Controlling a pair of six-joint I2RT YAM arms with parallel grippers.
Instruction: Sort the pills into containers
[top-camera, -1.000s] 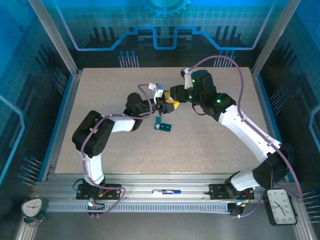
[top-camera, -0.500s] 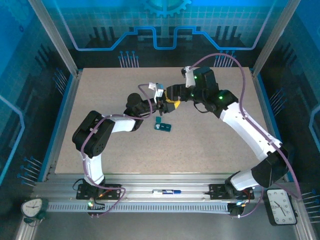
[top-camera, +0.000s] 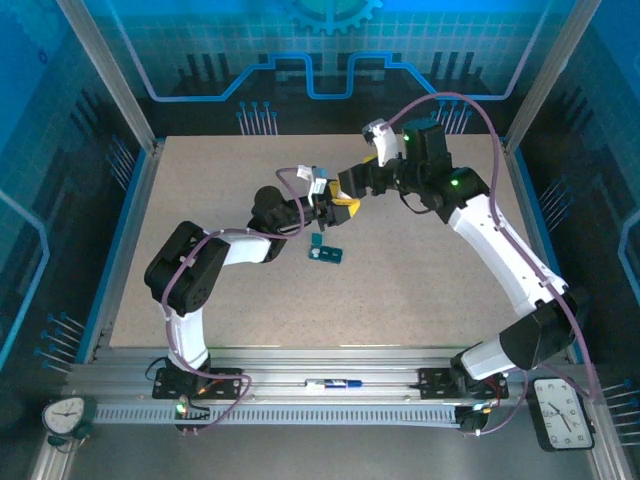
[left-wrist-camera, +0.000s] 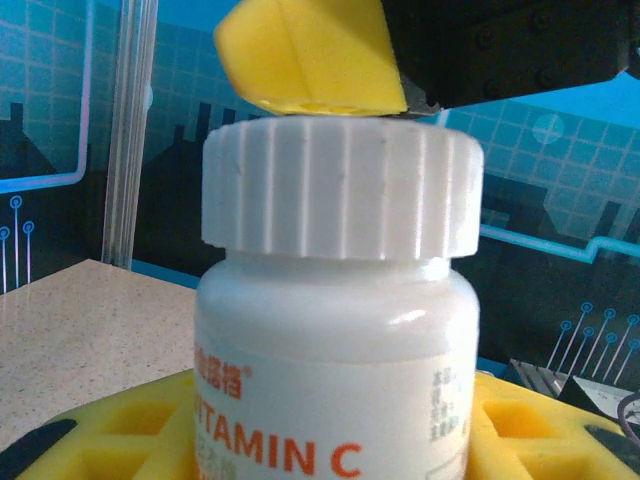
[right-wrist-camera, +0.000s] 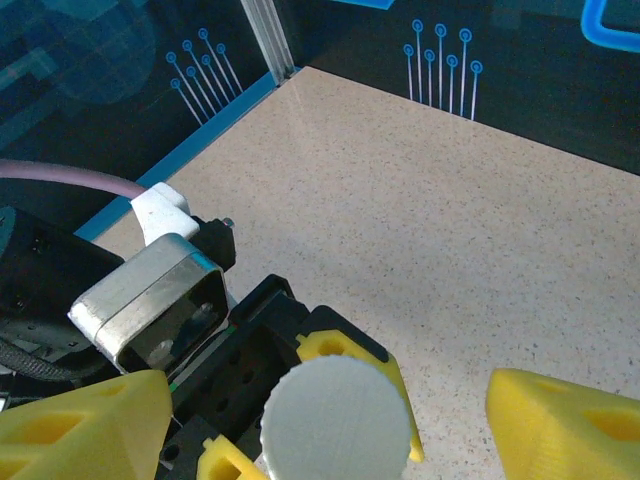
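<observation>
One small teal pill box lay flat near the middle of the table, with nothing touching it. A pale speck showed in one compartment, perhaps a pill, but it was too small for us to tell. At about twelve o'clock from the box, and well above it, the left gripper was clamped on a white vitamin C bottle. The bottle stood upright between that gripper's yellow pads. Its ribbed white cap was on and looked fully seated.

At about one o'clock from the bottle hung the right gripper, its jaws spread wide. In the right wrist view its yellow fingers stood at nine and three o'clock of the cap, clear of the ribs on both sides. In the left wrist view one of those fingers sat right at the cap's top edge, and we could not say whether it touched.

We judged the step in hand to be opening the bottle, with no sorting begun. The next move called for the right gripper to settle lower around the cap and close squarely on the ribs. It would then need to twist while the left gripper held the bottle steady over the table.
</observation>
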